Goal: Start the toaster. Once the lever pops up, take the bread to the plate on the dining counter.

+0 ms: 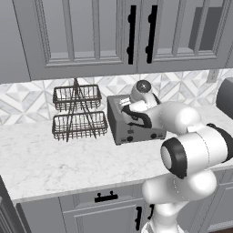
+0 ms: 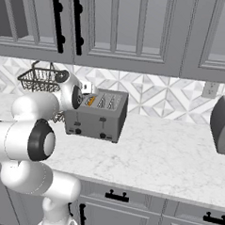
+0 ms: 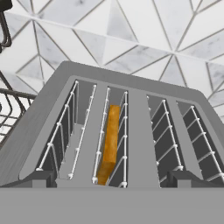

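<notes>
The grey four-slot toaster (image 1: 136, 129) (image 2: 97, 118) (image 3: 135, 94) stands on the kitchen counter against the tiled wall. The bread (image 3: 110, 144) (image 2: 90, 101) stands on edge, sunk in the second slot from the left, with its golden-orange crust showing. My gripper (image 3: 111, 178) (image 1: 125, 105) (image 2: 86, 88) hovers just above the toaster's top and points down into the slots. It is open, its fingertips (image 3: 41, 177) wide apart on either side of the bread's slot and touching nothing. The plate and the dining counter are out of view.
A two-tier wire basket rack (image 1: 76, 113) (image 2: 38, 79) (image 3: 11, 109) stands close to the toaster's left. A dark rounded appliance (image 2: 223, 123) (image 1: 225, 95) sits far right. Upper cabinets (image 1: 132, 36) hang low overhead. Bare marble counter (image 2: 168, 151) stretches right of the toaster.
</notes>
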Tool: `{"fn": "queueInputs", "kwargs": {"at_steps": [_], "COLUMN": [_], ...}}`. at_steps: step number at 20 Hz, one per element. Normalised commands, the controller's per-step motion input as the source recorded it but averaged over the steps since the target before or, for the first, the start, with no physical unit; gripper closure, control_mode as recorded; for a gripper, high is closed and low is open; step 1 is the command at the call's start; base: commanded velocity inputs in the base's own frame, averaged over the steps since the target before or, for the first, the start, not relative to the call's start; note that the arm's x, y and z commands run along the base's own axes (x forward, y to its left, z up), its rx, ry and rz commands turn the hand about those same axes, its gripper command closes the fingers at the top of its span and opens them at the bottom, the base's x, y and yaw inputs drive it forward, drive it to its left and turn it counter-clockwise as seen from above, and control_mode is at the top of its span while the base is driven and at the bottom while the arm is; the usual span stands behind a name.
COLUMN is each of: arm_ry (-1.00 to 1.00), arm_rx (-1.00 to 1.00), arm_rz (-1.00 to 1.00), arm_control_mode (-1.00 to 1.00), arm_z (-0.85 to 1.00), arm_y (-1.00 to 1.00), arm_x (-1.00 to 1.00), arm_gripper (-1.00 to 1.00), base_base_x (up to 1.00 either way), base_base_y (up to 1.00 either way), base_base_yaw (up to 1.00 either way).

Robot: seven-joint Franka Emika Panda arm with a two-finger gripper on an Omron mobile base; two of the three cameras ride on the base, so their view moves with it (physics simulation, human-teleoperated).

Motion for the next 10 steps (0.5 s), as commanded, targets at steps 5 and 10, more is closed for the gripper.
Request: {"fn": "queueInputs", "kwargs": {"at_steps": [5,10], "arm_ry": [0.0,0.0], "arm_rx": [0.0,0.0], "arm_rz": [0.0,0.0], "arm_control_mode": [-1.0,-1.0], "arm_z": [0.0,0.0], "arm_y": [0.0,0.0], "arm_x": [0.0,0.0], "arm_gripper": [-1.0,-1.0], "base_base_x": [0.0,0.0], "base_base_y": [0.0,0.0], "base_base_yaw": [0.0,0.0]}}
